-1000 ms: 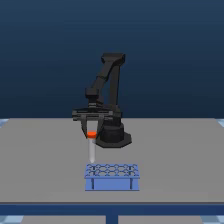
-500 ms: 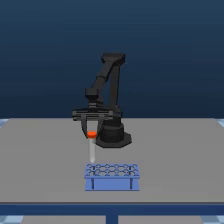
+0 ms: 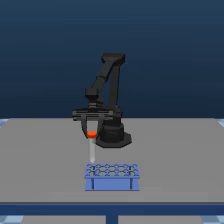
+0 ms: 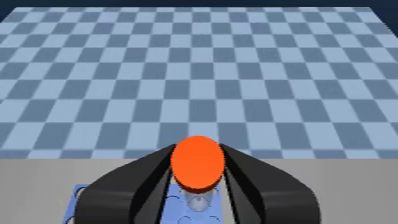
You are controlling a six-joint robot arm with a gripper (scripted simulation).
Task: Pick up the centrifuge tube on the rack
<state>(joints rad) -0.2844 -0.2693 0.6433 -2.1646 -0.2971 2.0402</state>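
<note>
Two views split the facts between them. The exterior view shows the whole black arm (image 3: 107, 95) standing on the grey counter (image 3: 40, 150), its pincer (image 3: 91, 131) hanging in front of the round base. The centrifuge tube (image 3: 91, 145) hangs upright from the pincer, its orange-red cap (image 3: 92, 134) between the dark fingers (image 3: 83, 127) and its pale body pointing down. The tube's lower tip sits just above the blue rack (image 3: 111, 176), over the end of the rack toward the exterior view's left; whether the tip has cleared the top plate cannot be told at this size. The rack stands on the counter near its front edge.

The wrist view gives what the exterior view cannot: the pincer (image 4: 197, 172) closed narrowly on the tube, both black fingers (image 4: 138, 182) pressing against the sides of the cap (image 4: 197, 162). Beneath the cap a little of the tube's pale body (image 4: 196, 202) shows, with the rack's holed plate (image 4: 182, 212) directly under it. Beyond the counter lies a blue checkered floor (image 4: 195, 75)
</note>
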